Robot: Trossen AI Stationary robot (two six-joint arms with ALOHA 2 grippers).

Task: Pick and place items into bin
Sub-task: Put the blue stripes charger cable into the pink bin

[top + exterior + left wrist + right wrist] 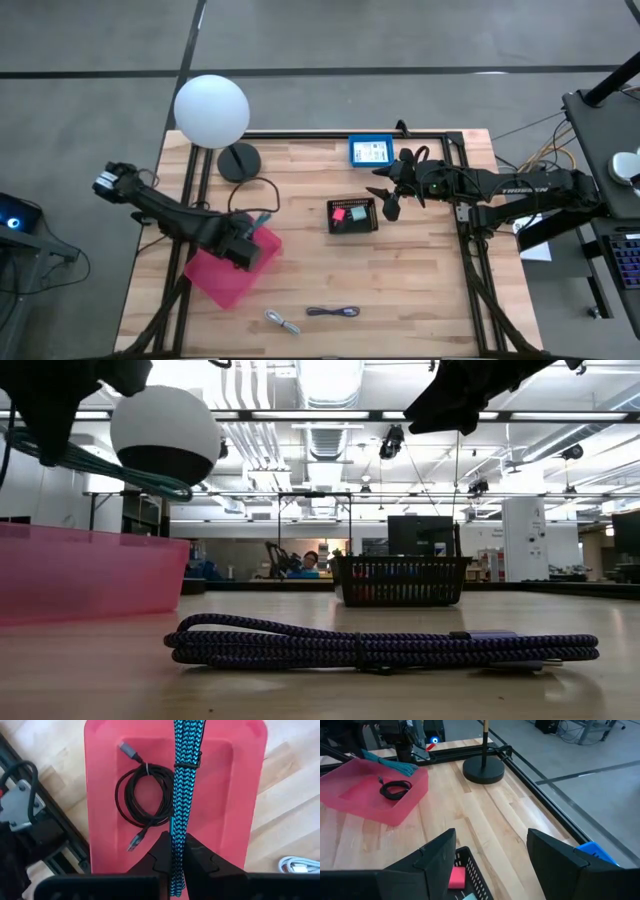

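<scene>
My left gripper (177,840) hovers over the pink bin (232,268) and is shut on a teal braided cable bundle (184,775). A black coiled cable (142,800) lies on the floor of the bin (220,795). My right gripper (492,845) is open above the far right corner of a small black basket (352,215), which holds a pink cube (456,877) and a mint-green piece. A purple cable (380,645) and a grey-white cable (282,321) lie on the table near its near edge. My left gripper pinches the teal cable bundle between its two fingers (200,857), near one end of it (176,850). The bundle lies across the fingers and juts out sideways from between them. It is lifted clear above the bin (90,570), with its loop (100,465) in the air.
A white globe lamp (211,110) stands on its black base (239,160) at the table's far left. A blue flat item (372,150) lies at the far edge. The black frame rails (470,250) run along the table's sides. Bare wood lies between bin and basket.
</scene>
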